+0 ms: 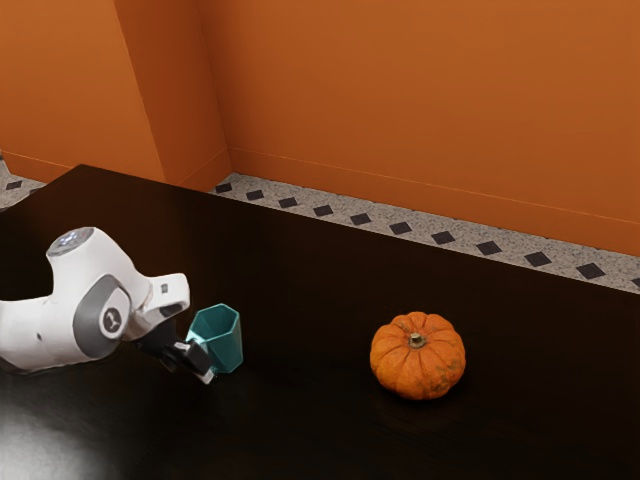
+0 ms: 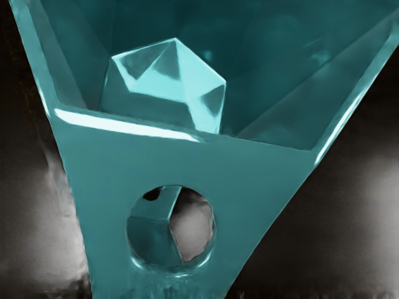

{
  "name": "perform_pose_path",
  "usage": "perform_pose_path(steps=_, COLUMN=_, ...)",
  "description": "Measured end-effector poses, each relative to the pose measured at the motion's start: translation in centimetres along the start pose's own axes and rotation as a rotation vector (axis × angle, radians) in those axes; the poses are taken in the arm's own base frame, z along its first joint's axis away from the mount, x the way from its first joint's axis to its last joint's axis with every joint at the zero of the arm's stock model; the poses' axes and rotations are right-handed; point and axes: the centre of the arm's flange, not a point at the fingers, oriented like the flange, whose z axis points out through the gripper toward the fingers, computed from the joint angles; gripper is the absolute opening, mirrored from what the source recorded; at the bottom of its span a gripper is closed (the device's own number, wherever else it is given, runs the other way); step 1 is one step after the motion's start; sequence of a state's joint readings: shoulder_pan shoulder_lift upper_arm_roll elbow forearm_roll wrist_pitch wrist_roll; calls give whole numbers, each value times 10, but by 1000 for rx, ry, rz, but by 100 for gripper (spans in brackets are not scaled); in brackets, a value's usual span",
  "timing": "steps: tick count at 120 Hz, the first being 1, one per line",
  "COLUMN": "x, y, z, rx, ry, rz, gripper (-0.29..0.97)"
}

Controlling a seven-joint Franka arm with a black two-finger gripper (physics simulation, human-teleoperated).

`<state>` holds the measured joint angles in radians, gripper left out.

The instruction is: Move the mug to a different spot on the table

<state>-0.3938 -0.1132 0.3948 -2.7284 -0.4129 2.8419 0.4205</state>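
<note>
Showing black pincer [image 1: 198, 362] at handle side of teal faceted mug [image 1: 217, 338]; grip could not be told. Step needed firm handle hold, level lift, path clear of ribbed orange pumpkin [image 1: 417, 355].

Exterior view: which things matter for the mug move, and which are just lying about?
Job: teal mug; gripper, right at the mug; dark table, surface for the new spot.
Lying about: orange pumpkin, apart from the mug, toward the exterior view's right.
</note>
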Motion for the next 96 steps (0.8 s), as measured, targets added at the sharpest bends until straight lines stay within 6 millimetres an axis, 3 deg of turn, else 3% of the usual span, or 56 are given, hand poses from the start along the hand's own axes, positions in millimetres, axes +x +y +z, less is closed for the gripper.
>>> perform_pose_path(steps=11, x=-2, y=-17, z=-22, rx=-26, ry=-50, rz=16, gripper=63)
perform_pose_path(steps=20, x=-2, y=-16, z=-47, rx=-36, ry=-83, rz=76, gripper=64)
perform_pose_path(steps=37, x=-4, y=8, z=-97, rx=-20, ry=-127, rz=199, gripper=65)
perform_pose_path(steps=51, x=4, y=16, z=-130, rx=15, ry=-155, rz=235, gripper=66)
perform_pose_path(steps=59, x=26, y=15, z=-161, rx=51, ry=-138, rz=242, gripper=66)
perform_pose_path(steps=78, x=101, y=8, z=-251, rx=130, ry=-92, rz=199, gripper=66)
perform_pose_path(steps=87, x=133, y=3, z=-277, rx=166, ry=-95, rz=162, gripper=66)
perform_pose_path(steps=96, x=178, y=0, z=-304, rx=206, ry=-85, rz=118, gripper=67)
